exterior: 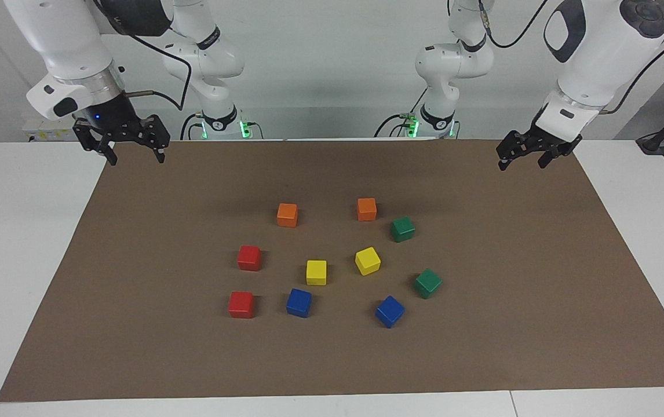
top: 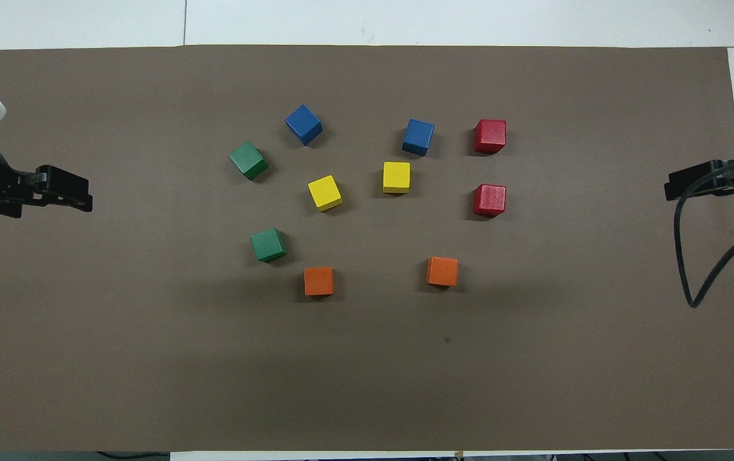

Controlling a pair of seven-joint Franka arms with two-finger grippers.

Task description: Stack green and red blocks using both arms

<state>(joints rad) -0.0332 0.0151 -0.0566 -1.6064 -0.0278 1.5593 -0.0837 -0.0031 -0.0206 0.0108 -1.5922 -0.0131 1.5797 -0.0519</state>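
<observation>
Overhead view, brown mat [top: 367,384] on white table [top: 469,19], scattered coloured blocks

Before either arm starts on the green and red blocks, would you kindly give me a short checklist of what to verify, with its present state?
1. Both green blocks lie single on the brown mat, toward the left arm's end: ok.
2. Both red blocks lie single, toward the right arm's end: ok.
3. Nothing rests on any of the four: ok.
4. Left tool is open, holds nothing, and is over the mat's left end: ok.
5. Right tool is open, holds nothing: ok.
6. Room for fingers beside the nearer green block, close to an orange block: cannot tell.
</observation>
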